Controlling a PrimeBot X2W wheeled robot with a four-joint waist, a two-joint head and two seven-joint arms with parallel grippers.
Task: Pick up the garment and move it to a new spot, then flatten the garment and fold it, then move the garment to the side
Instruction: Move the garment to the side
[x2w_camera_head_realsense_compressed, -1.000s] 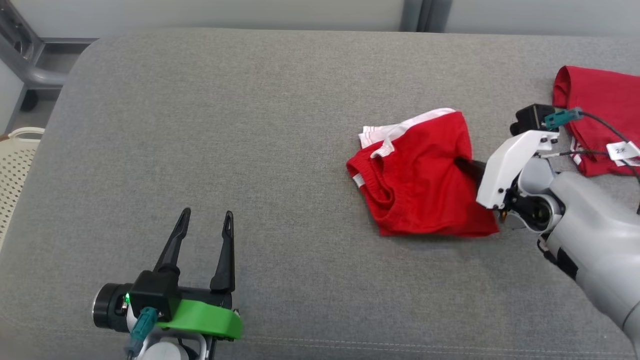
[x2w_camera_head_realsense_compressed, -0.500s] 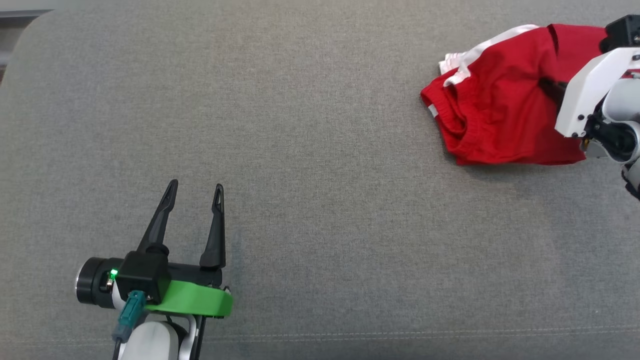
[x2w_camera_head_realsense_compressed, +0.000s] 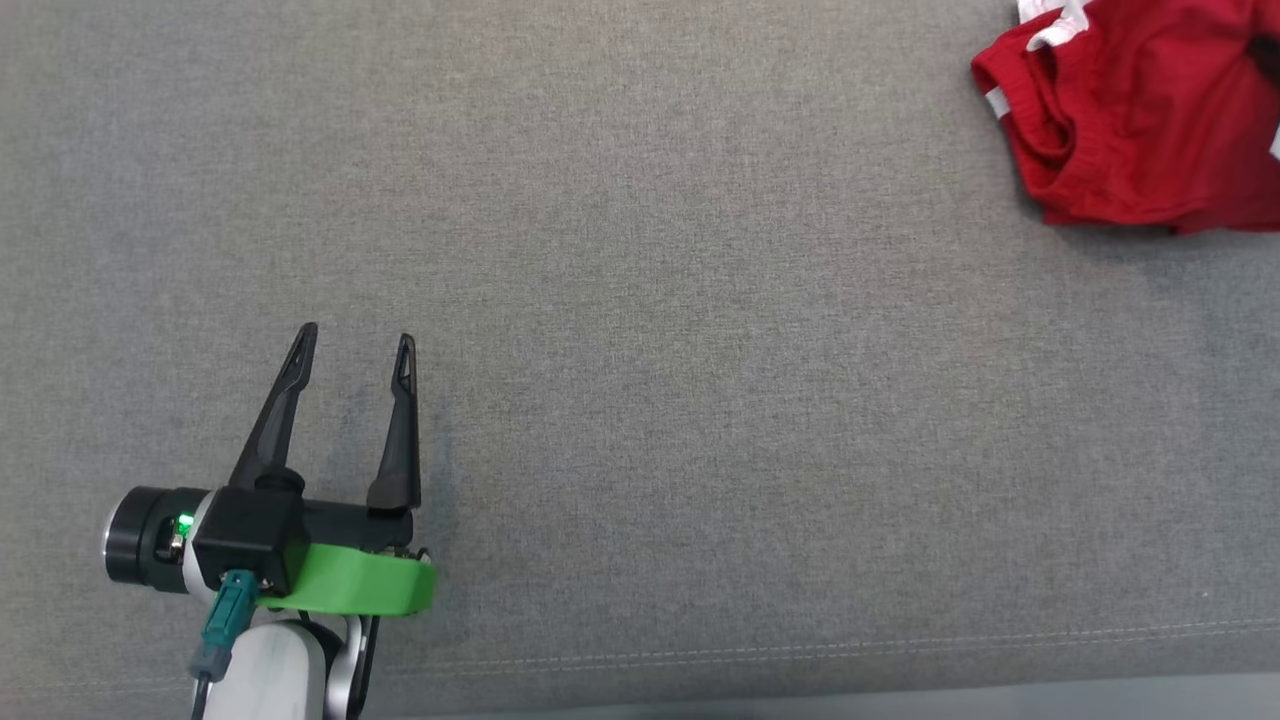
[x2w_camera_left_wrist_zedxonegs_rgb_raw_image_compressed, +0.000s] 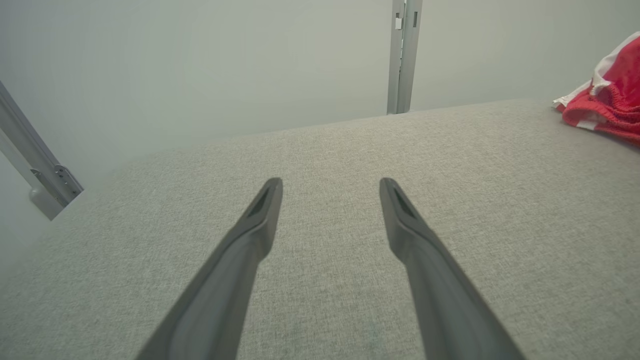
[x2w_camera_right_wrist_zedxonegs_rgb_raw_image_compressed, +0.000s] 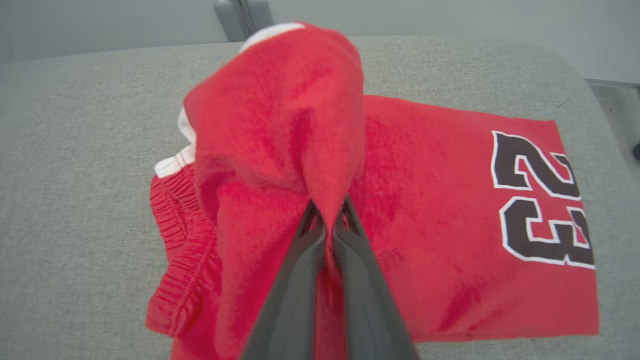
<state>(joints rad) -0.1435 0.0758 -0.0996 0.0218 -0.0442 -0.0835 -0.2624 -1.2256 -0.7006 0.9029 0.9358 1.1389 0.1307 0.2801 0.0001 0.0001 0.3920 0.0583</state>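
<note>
Because the red shorts (x2w_camera_head_realsense_compressed: 1130, 120) lay bunched at the far right of the grey tabletop (x2w_camera_head_realsense_compressed: 640, 300), a fold clenched in our right pincer (x2w_camera_right_wrist_zedxonegs_rgb_raw_image_compressed: 328, 210) close by a numbered red jersey (x2w_camera_right_wrist_zedxonegs_rgb_raw_image_compressed: 450, 225), we judged that arm nearer, our left pincer (x2w_camera_head_realsense_compressed: 355, 337) gaping empty well apart at the near left.

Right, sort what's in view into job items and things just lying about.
Job: red shorts, gripped by the shut right claw.
Lying about: flat red jersey numbered 23; metal post; open left claw, empty.
</note>
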